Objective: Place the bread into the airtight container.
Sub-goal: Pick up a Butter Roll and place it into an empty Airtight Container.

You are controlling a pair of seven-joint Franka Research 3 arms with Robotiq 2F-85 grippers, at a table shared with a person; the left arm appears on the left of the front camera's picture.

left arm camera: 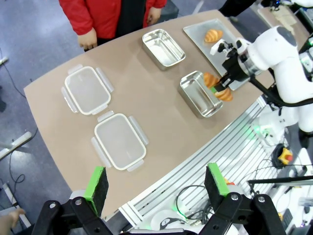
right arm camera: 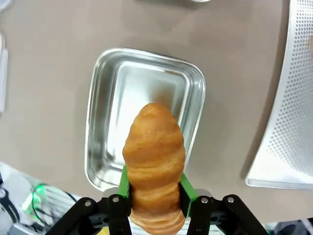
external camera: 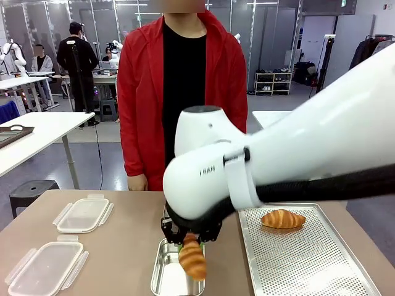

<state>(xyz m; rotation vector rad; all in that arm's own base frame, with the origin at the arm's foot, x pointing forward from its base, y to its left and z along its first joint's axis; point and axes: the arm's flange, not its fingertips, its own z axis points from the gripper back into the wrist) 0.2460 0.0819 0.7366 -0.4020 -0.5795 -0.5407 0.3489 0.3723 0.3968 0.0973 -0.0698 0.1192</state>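
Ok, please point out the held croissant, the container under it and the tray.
held croissant point(right arm camera: 154, 147), right wrist view, middle of crust.
container point(right arm camera: 99, 122), right wrist view, left wall.
tray point(external camera: 308, 259), front view, bare perforated floor.

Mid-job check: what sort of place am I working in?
Probably a robotics lab, not a kitchen: aluminium rig frame with loose cables beside the table, plus white worktables behind the person.

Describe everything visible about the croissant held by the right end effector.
The croissant is golden-brown, with ridged, slightly glossy baked layers and a tapered tip. It looks whole and unsquashed. The right end effector clamps its sides between green pads, with its long axis running across the fingers. It hangs in the air over the open steel container, and nothing else touches it.
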